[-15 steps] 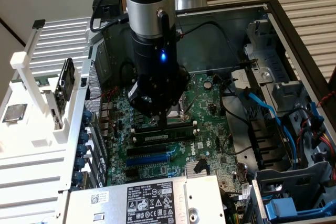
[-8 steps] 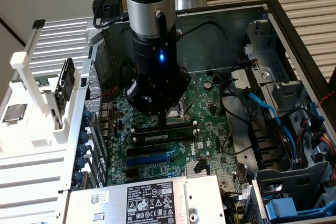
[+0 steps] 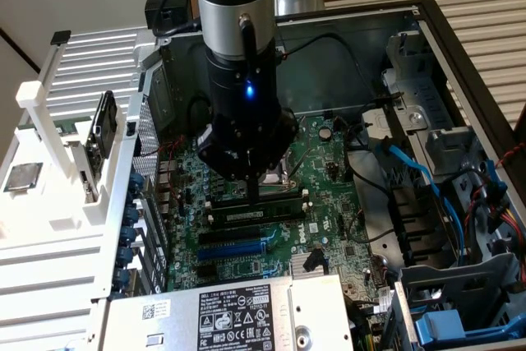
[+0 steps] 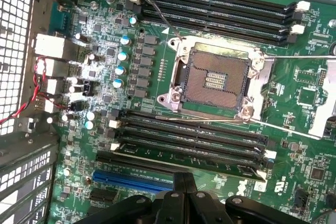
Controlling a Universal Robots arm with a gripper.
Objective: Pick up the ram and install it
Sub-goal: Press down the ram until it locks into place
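Ram: the ram (image 3: pixel 256 213) was a long thin green stick with black chips. It sat on its edge in one of the long black memory slots (image 4: pixel 189 129), just beside the empty square processor socket (image 4: pixel 214 81), on the motherboard (image 3: pixel 329 195).
Place: in the exterior view the ram was at about 6 o'clock from the socket, and the blue expansion slot (image 3: pixel 234 248) was at 6 o'clock from the ram.
Pincer: the pincer (image 3: pixel 253 195) was closed up tight, with no gap between its two fingers. It did not hold anything. Its tips were right on top of the ram, touching it or almost touching it.
Work so far: the ram looked already put in the slot, and the closed pincer looked like it was pushing it down.
How it handles: I think the ram was light, stiff and easy to break. It should be held by its long thin edges or short ends, not by the chips.
Care: a crooked push could bend it, so an even push is best.
Case: the computer case (image 3: pixel 460 47) was open.
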